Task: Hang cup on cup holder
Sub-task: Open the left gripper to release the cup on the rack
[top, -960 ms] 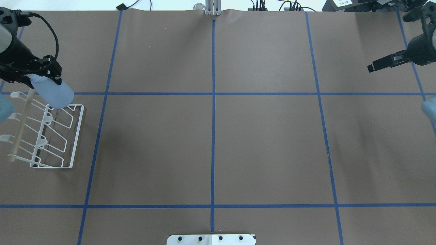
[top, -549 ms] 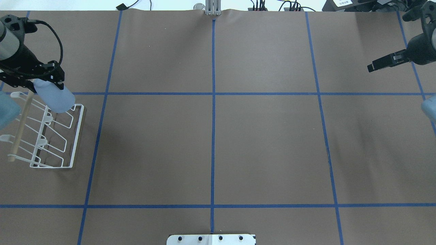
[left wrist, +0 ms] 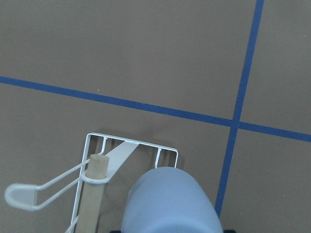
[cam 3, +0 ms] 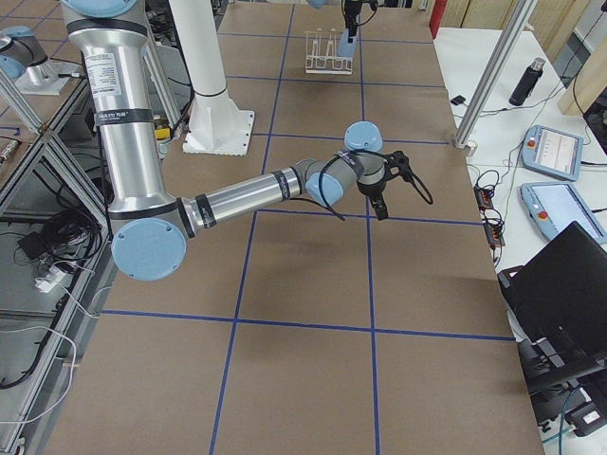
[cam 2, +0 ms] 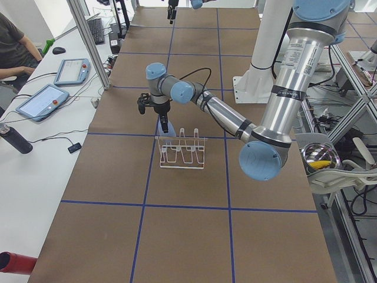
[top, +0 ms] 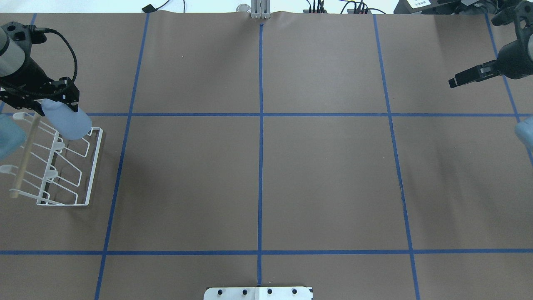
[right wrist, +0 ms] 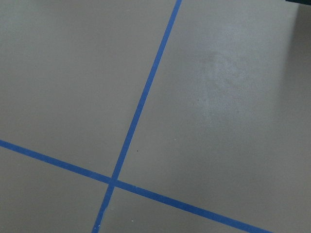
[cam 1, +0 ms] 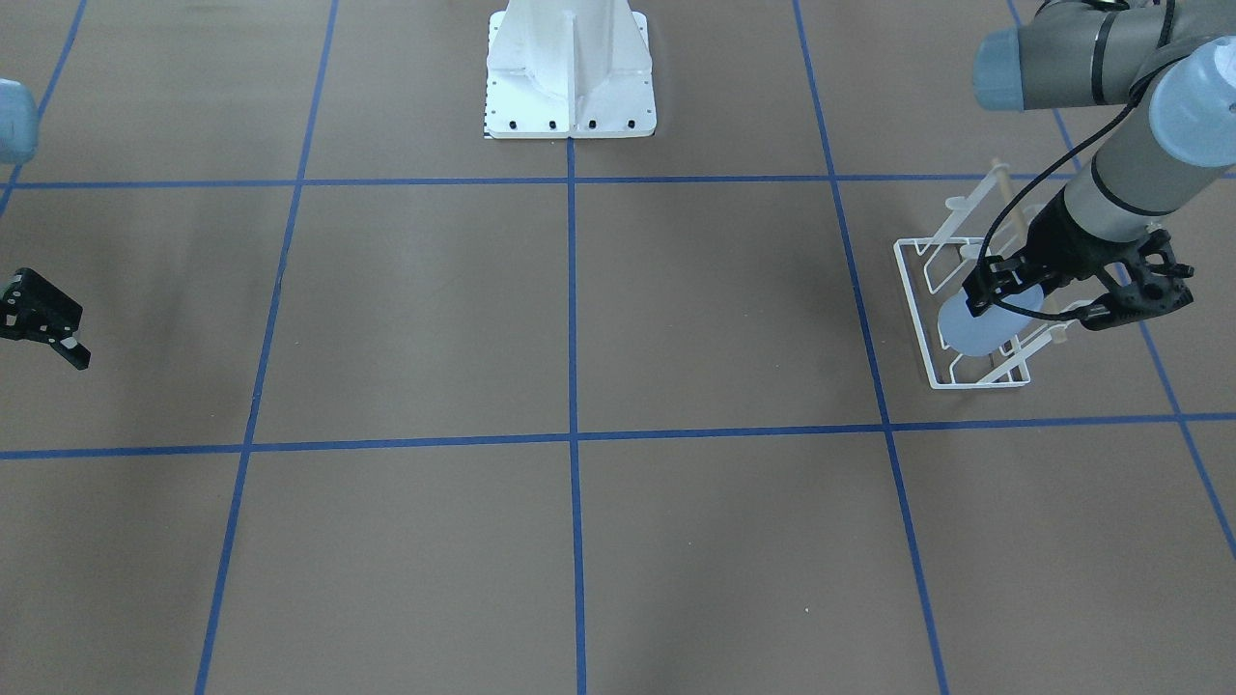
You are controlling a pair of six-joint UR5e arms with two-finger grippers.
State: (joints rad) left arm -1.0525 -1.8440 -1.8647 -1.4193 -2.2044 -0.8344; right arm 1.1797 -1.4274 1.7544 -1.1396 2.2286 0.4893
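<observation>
The table [top: 325, 175] is brown, ruled into a grid by blue tape lines [top: 260, 166]. Near its left edge the cup [top: 68, 123] is pale blue — plain, unpatterned — and the cup holder [top: 95, 164] is white wire with a light wooden rod [top: 26, 154]. The left gripper [top: 56, 104] is black; the right gripper [top: 456, 82], by the right edge, looks black too.

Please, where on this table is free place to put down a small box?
The whole middle is bare: the squares of blue tape between the cup holder and the right tool, from the robot base to the far edge. Crowded at the cup holder, where the left tool is letting go of the cup.
</observation>
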